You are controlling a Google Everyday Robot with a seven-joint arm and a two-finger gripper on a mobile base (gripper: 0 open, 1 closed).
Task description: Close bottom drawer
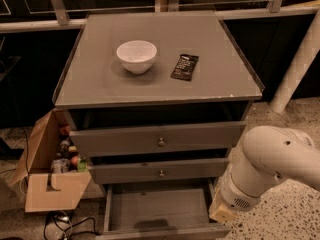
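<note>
The bottom drawer (160, 210) stands pulled out at 6 o'clock. The gripper (222, 213) hangs at 5 o'clock by its right front corner, probably placed to push it in; its spread is hidden.

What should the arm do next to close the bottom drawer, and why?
Probably swing the claw round in front of the bottom drawer. It stands wide open, and the claw hangs beside its right front corner, not yet against the front panel.

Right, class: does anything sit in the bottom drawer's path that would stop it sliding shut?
Nothing visible does. The bottom drawer is pulled out and its inside looks bare; the gripper is beside its right front corner.
</note>
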